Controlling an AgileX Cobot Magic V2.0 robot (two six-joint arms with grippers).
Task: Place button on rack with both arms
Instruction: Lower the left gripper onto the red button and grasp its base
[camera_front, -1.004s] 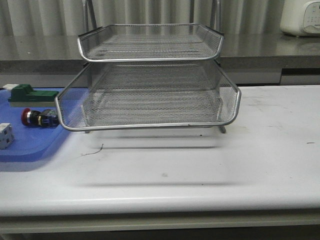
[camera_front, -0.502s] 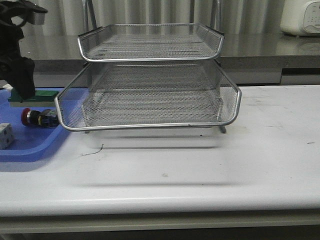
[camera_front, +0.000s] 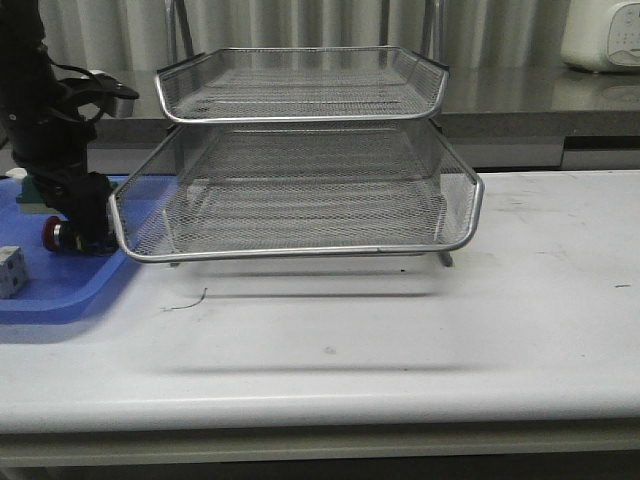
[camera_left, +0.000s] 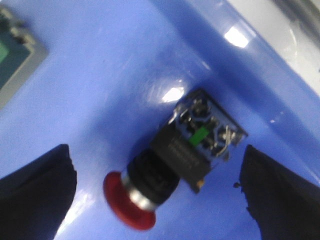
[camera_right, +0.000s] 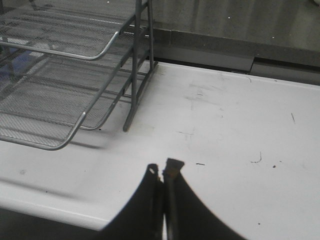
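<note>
The button (camera_left: 175, 172) lies on its side on the blue tray (camera_left: 100, 75), between the spread fingers of the left hand (camera_left: 155, 195) — not yet touched. Step in hand, by judgement: the pick-up; next the fingers must close across the block body. The right hand (camera_right: 162, 172), fingers pressed together and empty, hangs over the bare surface (camera_right: 240, 130) beside the rack (camera_right: 65, 75). In the front view the left arm hides most of the button — only its red cap and the part next to it show.

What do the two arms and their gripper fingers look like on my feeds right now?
The left arm is black and bulky, with black cables looping off it. Its gripper has broad matte-black fingers. The right gripper has curved black fingers tapering to thin tips. No markings visible.
</note>
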